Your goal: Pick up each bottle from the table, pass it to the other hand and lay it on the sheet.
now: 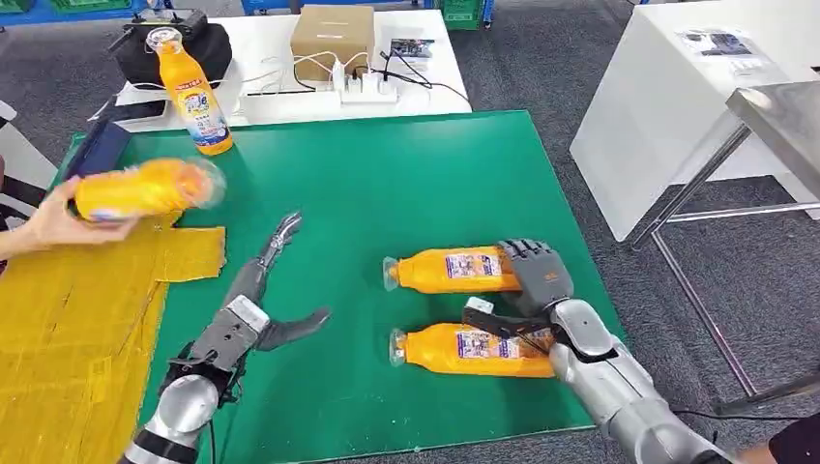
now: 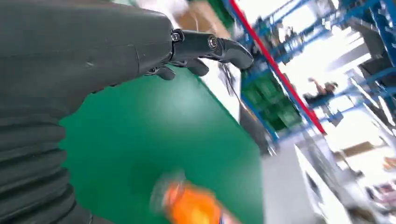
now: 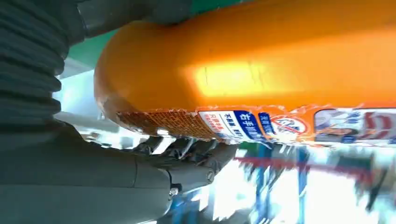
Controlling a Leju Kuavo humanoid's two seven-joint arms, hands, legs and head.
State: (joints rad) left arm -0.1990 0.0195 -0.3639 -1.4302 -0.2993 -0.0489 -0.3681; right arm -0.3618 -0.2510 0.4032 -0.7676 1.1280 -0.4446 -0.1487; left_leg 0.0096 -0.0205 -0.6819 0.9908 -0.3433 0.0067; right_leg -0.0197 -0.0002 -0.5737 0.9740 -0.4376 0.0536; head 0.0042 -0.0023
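Note:
Two orange bottles lie side by side on the right of the green mat (image 1: 406, 184): a far one (image 1: 450, 272) and a near one (image 1: 469, 349). My right hand (image 1: 535, 278) wraps the base end of the far bottle (image 3: 261, 65), with fingers over its top and the thumb (image 1: 481, 313) in the gap between the two. My left hand (image 1: 261, 302) hovers open over the mat's left part, fingers (image 2: 210, 44) spread, holding nothing. A third bottle (image 1: 194, 95) stands upright at the mat's far left corner. At the left a person's hand (image 1: 43, 227) holds a fourth bottle (image 1: 145, 188) above the yellow sheet (image 1: 77, 329).
Behind the mat a white table carries a cardboard box (image 1: 332, 37), a power strip (image 1: 366, 89) with cables and a black bag (image 1: 208, 48). A white table (image 1: 667, 87) and a metal table leg (image 1: 696, 184) stand to the right. A blurred orange bottle (image 2: 191, 205) lies ahead of my left hand.

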